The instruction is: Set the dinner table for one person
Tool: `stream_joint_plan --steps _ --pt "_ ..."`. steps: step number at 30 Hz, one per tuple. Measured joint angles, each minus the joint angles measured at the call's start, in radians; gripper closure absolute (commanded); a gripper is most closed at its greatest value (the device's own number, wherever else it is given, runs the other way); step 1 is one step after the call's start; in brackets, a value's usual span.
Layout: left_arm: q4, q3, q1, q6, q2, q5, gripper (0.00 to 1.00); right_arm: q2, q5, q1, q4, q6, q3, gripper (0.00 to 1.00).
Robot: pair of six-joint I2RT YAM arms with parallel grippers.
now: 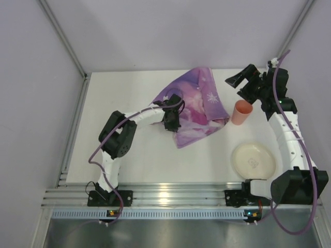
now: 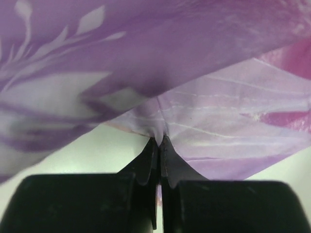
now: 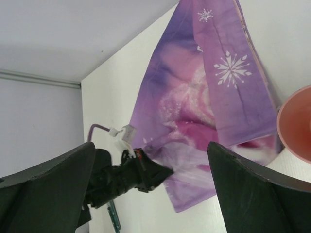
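The purple printed placemat (image 1: pixel 199 103) lies crumpled and partly folded on the white dinner table (image 1: pixel 129 93), toward the back middle. My left gripper (image 1: pixel 171 124) is shut on the placemat's left edge. In the left wrist view the fingertips (image 2: pixel 160 139) pinch a pleat of the cloth (image 2: pixel 218 116) just above the tabletop (image 2: pixel 112 150). My right gripper (image 1: pixel 240 81) hovers open at the back right, above and behind the cup, holding nothing. Its wrist view looks down between wide fingers (image 3: pixel 150 145) at the placemat (image 3: pixel 194 97) and the left gripper (image 3: pixel 155 172).
A salmon-coloured cup (image 1: pixel 241 112) stands upright just right of the placemat, its rim visible in the right wrist view (image 3: pixel 296 121). A cream plate (image 1: pixel 253 159) lies at the front right near the right arm's base. Aluminium rails (image 1: pixel 77 124) edge the table.
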Motion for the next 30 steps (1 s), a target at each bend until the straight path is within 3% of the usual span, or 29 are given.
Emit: stream_joint_plan --steps 2,6,10,15,22,30 --pt "0.036 -0.111 0.043 0.011 -0.073 0.001 1.0 0.024 0.007 0.013 -0.002 -0.013 0.006 0.0" --pt "0.025 -0.325 0.247 0.058 -0.235 -0.032 1.0 0.122 0.022 0.079 -0.021 -0.029 0.068 0.01" --pt "-0.031 -0.406 0.405 0.113 -0.319 -0.129 1.0 0.27 0.037 0.198 -0.036 -0.045 0.154 0.02" --pt "-0.072 -0.438 0.409 0.155 -0.364 -0.145 1.0 0.42 0.045 0.314 -0.06 -0.026 0.169 0.06" --pt "-0.073 -0.464 0.405 0.165 -0.365 -0.124 1.0 0.504 0.075 0.364 -0.089 0.027 0.095 0.12" --pt "-0.074 -0.465 0.405 0.17 -0.365 -0.116 1.0 0.578 0.103 0.41 -0.107 0.045 0.058 0.3"
